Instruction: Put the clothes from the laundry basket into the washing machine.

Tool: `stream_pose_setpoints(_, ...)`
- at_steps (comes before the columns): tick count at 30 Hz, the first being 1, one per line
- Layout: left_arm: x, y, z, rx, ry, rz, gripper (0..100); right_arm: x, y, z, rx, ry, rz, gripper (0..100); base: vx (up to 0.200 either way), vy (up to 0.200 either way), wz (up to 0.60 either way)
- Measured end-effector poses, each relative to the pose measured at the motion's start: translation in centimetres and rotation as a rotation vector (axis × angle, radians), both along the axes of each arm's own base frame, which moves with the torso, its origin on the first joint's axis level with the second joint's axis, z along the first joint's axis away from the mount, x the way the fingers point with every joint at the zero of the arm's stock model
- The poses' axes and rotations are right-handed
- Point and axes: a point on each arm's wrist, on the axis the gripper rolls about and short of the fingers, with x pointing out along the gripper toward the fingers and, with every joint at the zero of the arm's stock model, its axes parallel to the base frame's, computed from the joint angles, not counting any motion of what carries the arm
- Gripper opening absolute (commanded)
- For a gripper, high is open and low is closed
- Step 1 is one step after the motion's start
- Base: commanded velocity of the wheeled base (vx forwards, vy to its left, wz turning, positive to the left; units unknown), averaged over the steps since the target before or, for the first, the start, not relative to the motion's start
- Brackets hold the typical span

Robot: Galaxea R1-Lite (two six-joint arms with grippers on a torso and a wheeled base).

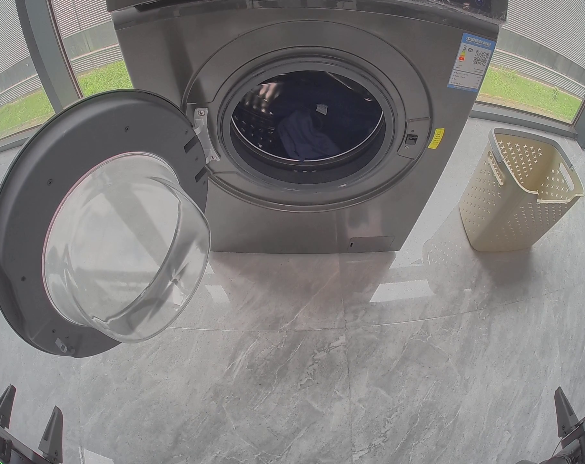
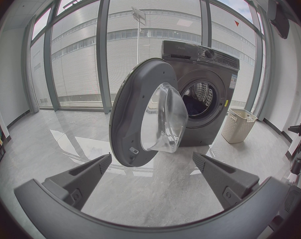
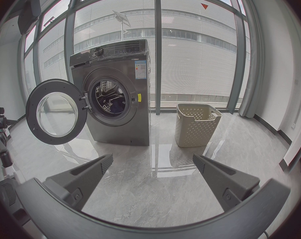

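A grey front-loading washing machine [image 1: 170,53] stands on a pale marble floor [image 1: 318,356]. Its round door [image 1: 28,227] is swung wide open towards the robot's left. Dark blue clothes [image 1: 303,138] lie inside the drum, behind the door opening. A cream laundry basket [image 1: 499,217] with a perforated wall stands just to the right of the machine, apart from it.

The left claw [image 2: 151,156] and the right claw [image 3: 152,156] both hang low and well back from the machine. Each has its fingers spread apart and holds nothing.

The loading looks nearly or fully done, because no garment shows above the basket's rim. If anything remains, the right claw is the better choice, since the basket is on its side. It should come down from above, inside the rim, and pinch the cloth well in from its edge. It should then lift the garment clear of the rim before carrying it across. The garment needs to go deep into the drum, with nothing left draped over the seal. The open door fills the left side, so the left arm should keep away from it.

The bottom of the basket is hidden behind its near wall, so a flat garment there cannot be ruled out. The drum is dark. I cannot tell how many garments it holds.
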Motion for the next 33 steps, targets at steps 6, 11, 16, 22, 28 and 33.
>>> stream_pose_setpoints(6, 0.00, 0.00, 0.00, 0.001, 0.000, -0.001, 100, 0.00, 0.00, 0.00, -0.001, 0.000, 0.000, 100, 0.000, 0.200, 0.00)
stream_pose_setpoints(11, 0.00, 0.00, 0.00, 0.001, 0.000, -0.002, 100, 0.00, 0.00, 0.00, -0.001, 0.001, 0.000, 100, 0.000, 0.200, 0.00)
stream_pose_setpoints(16, 0.01, 0.00, 0.00, 0.002, 0.001, -0.002, 100, 0.00, 0.00, 0.00, -0.001, 0.001, -0.001, 100, 0.000, 0.200, 0.00)
stream_pose_setpoints(22, 0.01, -0.01, 0.00, 0.003, 0.001, -0.003, 100, 0.01, 0.00, 0.01, -0.001, 0.000, 0.000, 100, 0.000, 0.200, 0.00)
stream_pose_setpoints(28, 0.01, 0.00, 0.00, 0.007, 0.002, -0.004, 100, 0.01, 0.00, 0.01, -0.001, 0.000, 0.000, 100, 0.000, 0.033, 0.00)
stream_pose_setpoints(33, 0.01, 0.00, 0.00, 0.015, 0.002, 0.001, 100, 0.01, 0.00, 0.00, 0.000, 0.001, 0.000, 100, 0.000, 0.000, 0.00)
